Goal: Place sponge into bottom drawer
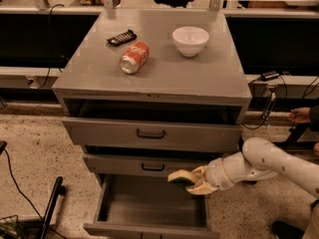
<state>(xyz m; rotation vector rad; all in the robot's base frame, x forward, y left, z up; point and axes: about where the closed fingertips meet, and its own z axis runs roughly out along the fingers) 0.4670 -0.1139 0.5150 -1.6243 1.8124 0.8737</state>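
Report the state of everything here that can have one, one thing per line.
bottom drawer: pulled wide open.
middle drawer: looks shut or nearly so.
top drawer: looks slightly pulled out.
sponge: held in the air above the bottom drawer's rear right part.
end effector: shut on the sponge, just below the middle drawer's front.
soda can: lying on its side.
white bowl: upright.

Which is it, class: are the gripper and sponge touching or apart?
Touching. The camera view shows the gripper clasping the sponge above the open bottom drawer.
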